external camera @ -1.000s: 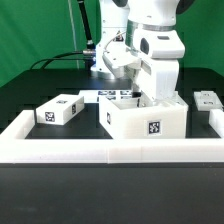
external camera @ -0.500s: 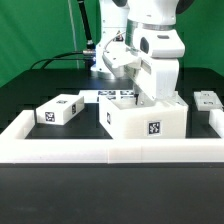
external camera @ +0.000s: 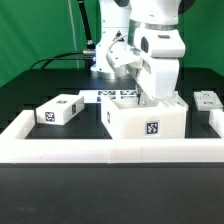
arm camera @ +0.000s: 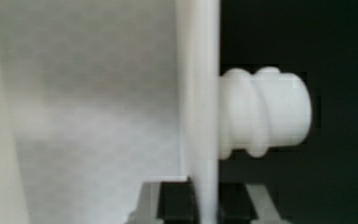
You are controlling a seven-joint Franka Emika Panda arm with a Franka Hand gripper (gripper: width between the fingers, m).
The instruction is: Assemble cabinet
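Observation:
The cabinet body (external camera: 150, 122), a white box with a square tag on its front, stands on the black table near the front rim. My gripper (external camera: 141, 96) reaches down just behind the box's top edge. In the wrist view a thin white cabinet panel (arm camera: 201, 100) stands edge-on between my gripper (arm camera: 201, 206) fingers, with a ribbed white knob (arm camera: 268, 112) sticking out of one face. The dark pads lie against both faces of the panel. A loose white tagged block (external camera: 60, 108) lies at the exterior view's left.
Another white tagged part (external camera: 207, 99) lies at the exterior view's right. The marker board (external camera: 116, 94) lies behind the box. A low white rim (external camera: 80, 151) borders the table's front and sides. Cables hang behind the arm.
The wrist has shifted slightly at the same height, and the gripper has closed further. The box has turned slightly, and the loose parts have not moved.

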